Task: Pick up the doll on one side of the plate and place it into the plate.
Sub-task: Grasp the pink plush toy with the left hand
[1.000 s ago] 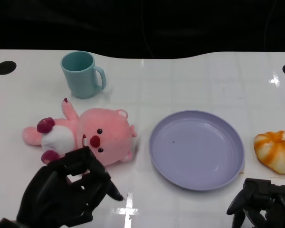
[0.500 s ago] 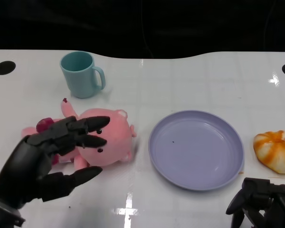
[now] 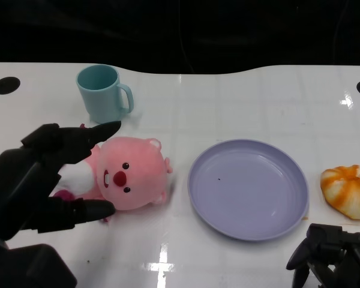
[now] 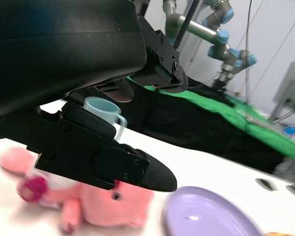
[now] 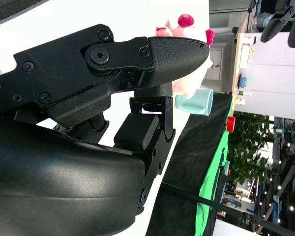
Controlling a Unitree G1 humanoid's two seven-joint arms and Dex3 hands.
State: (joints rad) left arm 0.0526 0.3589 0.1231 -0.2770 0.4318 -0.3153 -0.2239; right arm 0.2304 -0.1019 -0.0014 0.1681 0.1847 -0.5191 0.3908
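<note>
Head view: pink doll point(image 3: 123, 178) lying on the white table point(image 3: 240, 102), just beside the lilac plate point(image 3: 248, 188) on its left, not in it. Long axis running away from the plate, head nearest the plate's rim, body and feet farther off. Left hand point(image 3: 39, 180) spread wide and holding nothing, fingers splayed over the body end, one above and one below; contact not clear. Far nearer the doll than the right hand point(image 3: 330, 257), curled in on nothing at the plate's near right. Teal cup point(image 3: 103, 93) beyond the doll, well off the short path to the plate. Orange-striped bun point(image 3: 349, 189) to the plate's right. Nothing between doll and plate.

Left wrist view: black fingers point(image 4: 113, 164) apart above the doll point(image 4: 88, 204), plate point(image 4: 211, 216) just past it, cup point(image 4: 105, 110) behind.

Right wrist view: mostly the hand's own shell; doll point(image 5: 184, 29) and cup point(image 5: 194, 103) glimpsed far off.
</note>
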